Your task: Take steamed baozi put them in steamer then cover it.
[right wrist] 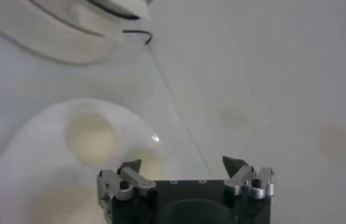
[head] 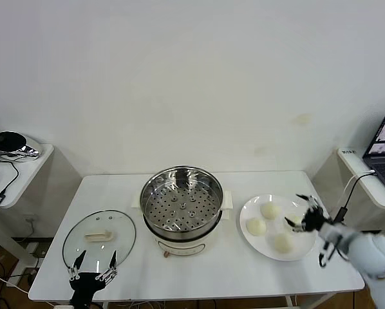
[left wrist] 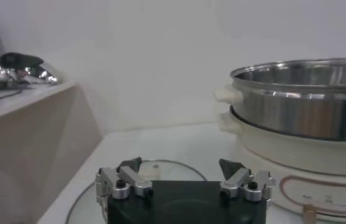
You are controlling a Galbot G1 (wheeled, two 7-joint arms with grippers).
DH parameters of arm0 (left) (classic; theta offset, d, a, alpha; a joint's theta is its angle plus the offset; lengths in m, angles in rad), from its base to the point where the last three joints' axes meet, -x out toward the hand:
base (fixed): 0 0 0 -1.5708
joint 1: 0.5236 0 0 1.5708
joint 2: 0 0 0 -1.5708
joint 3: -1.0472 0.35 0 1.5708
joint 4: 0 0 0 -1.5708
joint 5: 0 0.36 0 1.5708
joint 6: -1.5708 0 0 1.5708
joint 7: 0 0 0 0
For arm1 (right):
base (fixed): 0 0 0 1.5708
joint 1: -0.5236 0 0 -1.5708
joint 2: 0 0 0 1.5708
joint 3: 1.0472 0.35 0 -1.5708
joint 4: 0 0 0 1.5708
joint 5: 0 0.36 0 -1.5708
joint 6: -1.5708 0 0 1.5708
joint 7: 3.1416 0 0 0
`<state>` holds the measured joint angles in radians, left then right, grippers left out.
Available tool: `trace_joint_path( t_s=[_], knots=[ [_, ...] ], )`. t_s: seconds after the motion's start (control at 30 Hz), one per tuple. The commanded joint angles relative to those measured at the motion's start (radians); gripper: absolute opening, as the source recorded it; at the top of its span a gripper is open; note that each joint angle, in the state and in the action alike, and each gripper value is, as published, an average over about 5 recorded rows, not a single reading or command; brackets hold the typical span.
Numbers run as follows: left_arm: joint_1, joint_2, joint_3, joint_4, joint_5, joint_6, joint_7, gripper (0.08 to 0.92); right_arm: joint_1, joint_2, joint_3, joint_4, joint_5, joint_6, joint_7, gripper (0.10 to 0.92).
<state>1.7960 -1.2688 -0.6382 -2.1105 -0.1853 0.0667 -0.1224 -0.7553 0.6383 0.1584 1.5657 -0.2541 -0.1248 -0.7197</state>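
- Head view: the right end effector (head: 303,214) hangs with fingers spread and empty over the far right part of the white plate (head: 252,242), where three steamed baozi (head: 270,210) show plainly; a fourth bun seems half hidden under the fingers. The nearest bun lies just toward the robot's left and nearer the robot. The steamer (head: 181,203) stands empty mid-tabletop (head: 122,190), left of the plate, so the right arm is the nearer one for the buns.
- Head view again: the left end effector (head: 93,268), also spread and empty, sits at the near edge of the cover (head: 99,239), whose bar handle runs left to right.
- Left wrist view: open fingers (left wrist: 130,165) over the glass cover (left wrist: 173,167); the steamer (left wrist: 300,100) rises beside it, cut off by the frame.
- Right wrist view: open fingers (right wrist: 236,167) above the plate (right wrist: 14,164); one baozi (right wrist: 90,137) is clear, others blurred or hidden behind the end effector.
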Motion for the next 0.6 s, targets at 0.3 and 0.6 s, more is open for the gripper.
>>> trace_joint_path(
  t_s=[0.3,0.6],
  knots=[
    [-0.025,-0.005,-0.008,0.013,0.040,0.015,-0.008,0.823,0.801,0.031,-0.824,-0.411,0.002,0.020,-0.406,0.823],
    [-0.020,0.001,-0.023,0.019,0.045,0.015,-0.006,0.823,0.779,0.154,-0.866,-0.530,-0.027,0.056,-0.427,0.823]
  ],
)
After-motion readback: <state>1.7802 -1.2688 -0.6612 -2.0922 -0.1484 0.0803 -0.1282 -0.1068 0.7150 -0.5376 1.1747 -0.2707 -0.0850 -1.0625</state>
